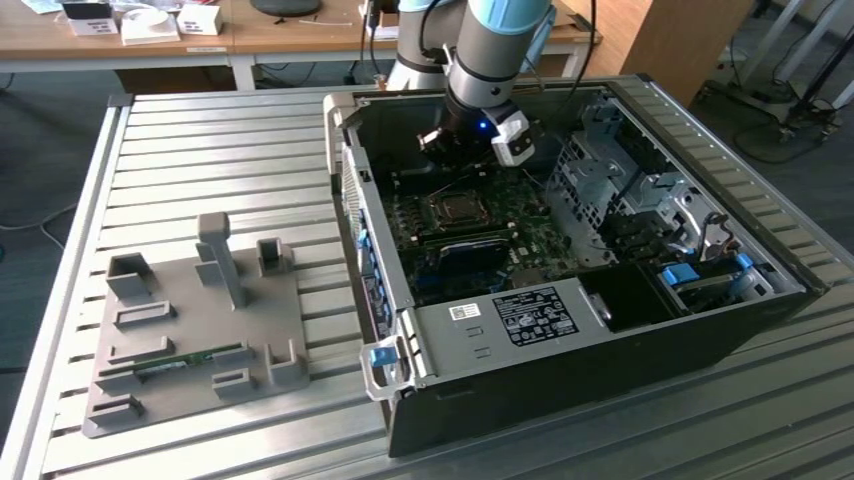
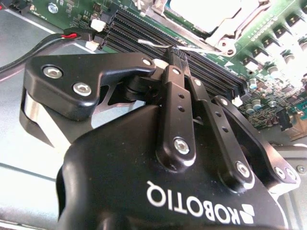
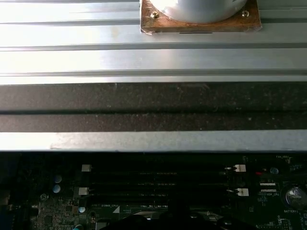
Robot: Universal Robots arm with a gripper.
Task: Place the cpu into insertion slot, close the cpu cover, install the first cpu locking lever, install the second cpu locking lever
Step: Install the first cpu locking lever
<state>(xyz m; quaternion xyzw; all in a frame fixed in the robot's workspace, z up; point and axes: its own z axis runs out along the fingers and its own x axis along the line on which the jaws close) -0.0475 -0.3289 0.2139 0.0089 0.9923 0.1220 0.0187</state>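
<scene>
"Where's the cpu (image 2: 201, 8)?"
"In the insertion slot (image 1: 458, 208), I think. In the exterior view that's at six o'clock from the gripper (image 1: 454, 160)."
"Is the cpu cover (image 2: 237, 26) down?"
"Looks so."
"And the fingers (image 2: 175, 105)?"
"Squeezed together right beside a thin locking lever (image 2: 152, 44). I think the levers are the part left to do."

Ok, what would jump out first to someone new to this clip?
The open computer case on the slatted table, with the arm reaching into it. Its tool sits shut at the memory slots, beside the insertion slot. A grey fixture tray lies at the exterior view's left.
</scene>
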